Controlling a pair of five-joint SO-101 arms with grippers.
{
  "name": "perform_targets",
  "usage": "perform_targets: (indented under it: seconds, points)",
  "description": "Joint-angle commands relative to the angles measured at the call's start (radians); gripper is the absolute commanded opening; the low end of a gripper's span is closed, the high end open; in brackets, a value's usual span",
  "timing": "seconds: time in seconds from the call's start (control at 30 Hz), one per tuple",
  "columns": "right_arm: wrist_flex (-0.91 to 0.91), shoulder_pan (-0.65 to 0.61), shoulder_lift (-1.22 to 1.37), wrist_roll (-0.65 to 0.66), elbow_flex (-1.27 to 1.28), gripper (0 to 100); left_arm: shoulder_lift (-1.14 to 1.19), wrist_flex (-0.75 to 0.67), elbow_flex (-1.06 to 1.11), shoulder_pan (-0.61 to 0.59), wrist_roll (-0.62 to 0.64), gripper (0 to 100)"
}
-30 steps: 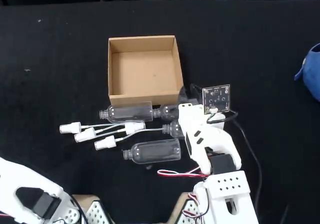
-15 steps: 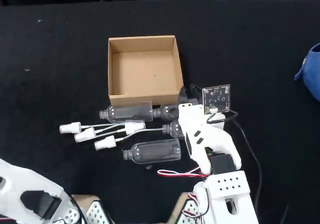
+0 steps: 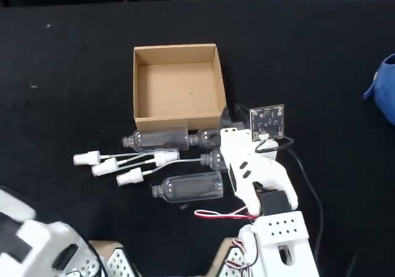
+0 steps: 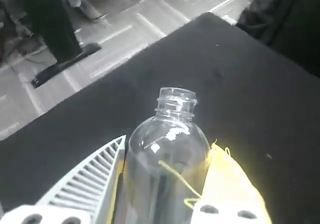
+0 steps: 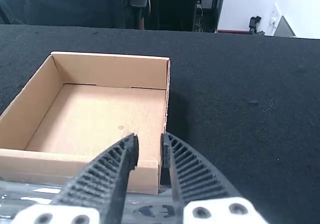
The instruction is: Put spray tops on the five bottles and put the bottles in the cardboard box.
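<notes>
The cardboard box (image 3: 178,89) stands open mid-way across the black surface (image 3: 321,55). The right arm's fingers (image 5: 115,169), slightly apart and gripping nothing, hang over its near wall. Lying bottles (image 3: 162,139) line that wall, two half hidden under the right arm. The left arm's fingers (image 4: 95,184) are clamped on a clear uncapped bottle (image 4: 170,169), its base cut off. Loose spray tops (image 3: 105,166) lie beside the lying bottles.

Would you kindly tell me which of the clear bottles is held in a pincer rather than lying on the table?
The bottle in the left pincer, its uncapped neck pointing away from the wrist. The other bottles lie on their sides near the cardboard box.
</notes>
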Motion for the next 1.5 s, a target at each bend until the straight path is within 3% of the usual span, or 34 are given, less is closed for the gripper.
perform_targets:
  seconds: [0.0, 0.13, 0.5, 0.7, 0.93, 1.03, 1.13, 1.3, 1.47]
  points:
    - [-0.031, -0.011, -0.019, 0.002, -0.005, 7.0, -0.140, -0.178, 0.277, 0.035, 0.046, 3]
    - [-0.031, -0.011, -0.019, 0.002, -0.005, 7.0, -0.265, -0.427, 0.615, 0.036, 0.057, 3]
    - [-0.032, -0.011, -0.019, 0.002, -0.005, 7.0, -0.606, -1.298, 1.581, 0.081, 0.058, 3]
    - [-0.029, -0.011, -0.019, 0.002, -0.005, 7.0, -0.672, -1.570, 1.877, 0.171, 0.058, 3]
    - [-0.032, -0.011, -0.019, 0.002, 0.005, 7.0, -0.674, -2.073, 2.195, 0.214, 0.061, 3]
    - [-0.032, -0.011, -0.019, 0.002, 0.005, 7.0, -0.674, -2.232, 2.290, 0.214, 0.133, 3]
    - [-0.034, -0.011, -0.019, 0.002, 0.007, 7.0, -0.674, -2.300, 2.338, 0.211, 0.195, 3]
    - [-0.034, -0.011, -0.019, 0.002, 0.007, 7.0, -0.672, -2.277, 2.361, 0.237, 0.232, 3]
    - [-0.034, -0.011, -0.019, 0.002, 0.007, 7.0, -0.681, -1.967, 2.288, 0.303, 0.170, 3]
